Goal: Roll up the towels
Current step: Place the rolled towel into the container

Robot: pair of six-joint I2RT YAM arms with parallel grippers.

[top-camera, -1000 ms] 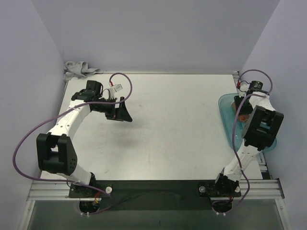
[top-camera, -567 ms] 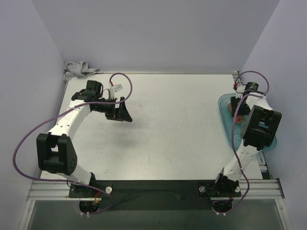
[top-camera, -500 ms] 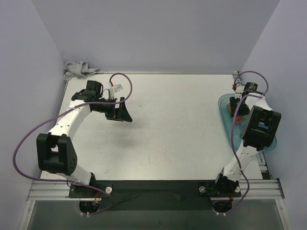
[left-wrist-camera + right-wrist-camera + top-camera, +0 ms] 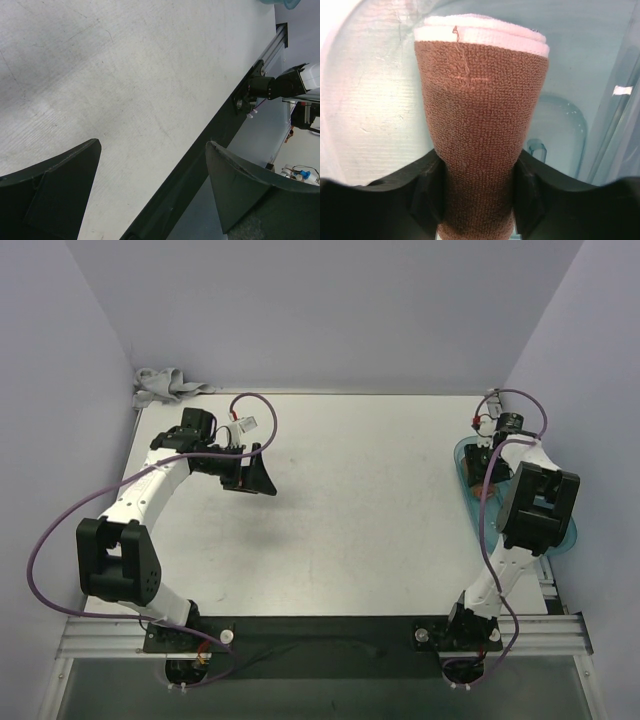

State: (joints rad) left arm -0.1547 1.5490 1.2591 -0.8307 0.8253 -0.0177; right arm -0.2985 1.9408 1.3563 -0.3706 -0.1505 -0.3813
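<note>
Held the left gripper (image 4: 152, 146) above the left rear of the table (image 4: 350, 530), fingers spread wide with nothing between them. Had broad open room across the middle: matte white surface, faintly scuffed, hemmed by lilac walls (image 4: 300, 310) at the rear and both sides and by a dark metal rail (image 4: 320, 625) along the near edge.

Pinched the rust-brown towel (image 4: 480, 130) between the black fingers of the right gripper (image 4: 477, 192), which pressed in on both sides near its lower end. Rolled into a tight cylinder: looped terry pile outside, a pale pink-white layer showing at the far end, one loose thread there. Hung over the translucent teal tray (image 4: 365, 100) at the table's right edge, close under the right wall; could not tell whether touching the tray floor. Smooth, glossy plastic with a rounded rim.

Found the light grey towel (image 4: 168, 386) bunched and unrolled at the far-left corner, against the walls, well apart from both grippers.
</note>
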